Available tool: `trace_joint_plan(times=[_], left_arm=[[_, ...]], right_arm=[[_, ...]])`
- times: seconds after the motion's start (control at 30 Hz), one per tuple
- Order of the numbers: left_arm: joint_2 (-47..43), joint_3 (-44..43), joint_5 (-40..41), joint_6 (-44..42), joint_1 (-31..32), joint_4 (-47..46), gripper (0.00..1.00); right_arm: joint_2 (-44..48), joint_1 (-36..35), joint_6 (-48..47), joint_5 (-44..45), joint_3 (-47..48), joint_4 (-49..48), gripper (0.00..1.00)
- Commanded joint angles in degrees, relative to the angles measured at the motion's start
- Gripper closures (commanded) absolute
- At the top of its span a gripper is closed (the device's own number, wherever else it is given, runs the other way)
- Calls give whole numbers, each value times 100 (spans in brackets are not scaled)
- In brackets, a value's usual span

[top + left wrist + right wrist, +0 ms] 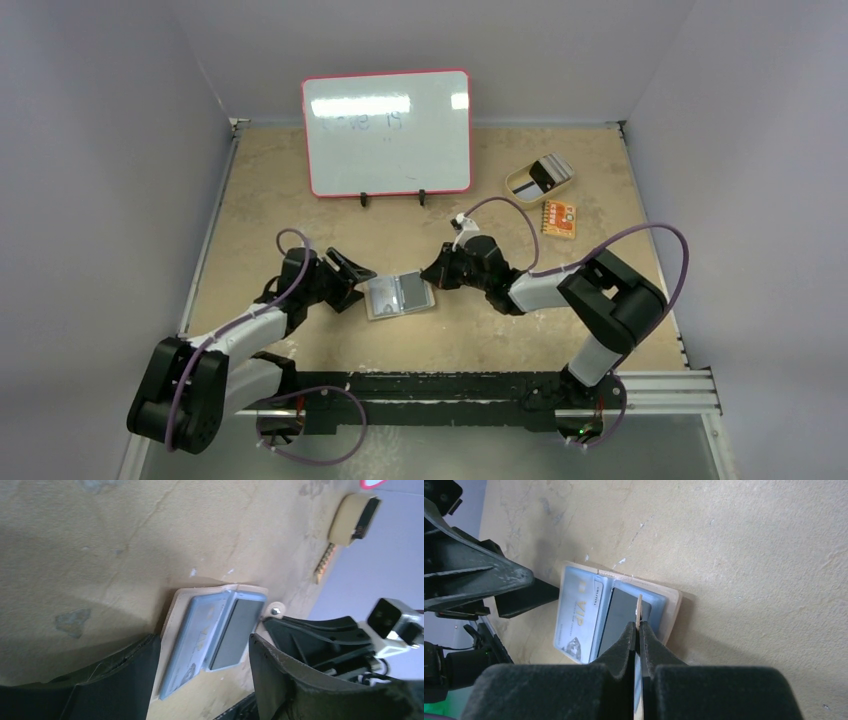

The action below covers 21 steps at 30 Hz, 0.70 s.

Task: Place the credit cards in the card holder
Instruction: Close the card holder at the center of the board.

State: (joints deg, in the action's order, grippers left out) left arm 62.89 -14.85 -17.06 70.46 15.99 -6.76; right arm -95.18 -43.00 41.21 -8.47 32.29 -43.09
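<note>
Card holder [399,296] — long axis left–right — right claw [433,277] pinches it, left claw [362,287] open.

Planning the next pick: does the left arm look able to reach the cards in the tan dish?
Probably not: the tan dish lies beyond the right gripper, which is shut on the card holder, between it and the left gripper.

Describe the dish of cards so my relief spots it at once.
Start at the red-framed whiteboard at the back. Just right of its lower corner sits a tan oval dish holding striped cards; the flat orange square beside it holds none.
</note>
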Motion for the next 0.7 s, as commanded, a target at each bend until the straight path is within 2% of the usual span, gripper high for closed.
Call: trace_joint_plan(times=[0.0,0.23,0.47,0.67], left_arm=[[-166,44,-558,730,87,-1220,36],[-462,-111,-533,937,227,-1425,38],[-4,-45,-669,1133,437,-2352,43],[368,-277,-575,867,655,-2341,54]], right_arm=[[-77,-24,89,1,-85,-456,100],[-148,-23,133,-13,-115,-527,100],[-318,-24,150,-305,11,-579,100],[-329,-19,73,-278,110,-729,100]])
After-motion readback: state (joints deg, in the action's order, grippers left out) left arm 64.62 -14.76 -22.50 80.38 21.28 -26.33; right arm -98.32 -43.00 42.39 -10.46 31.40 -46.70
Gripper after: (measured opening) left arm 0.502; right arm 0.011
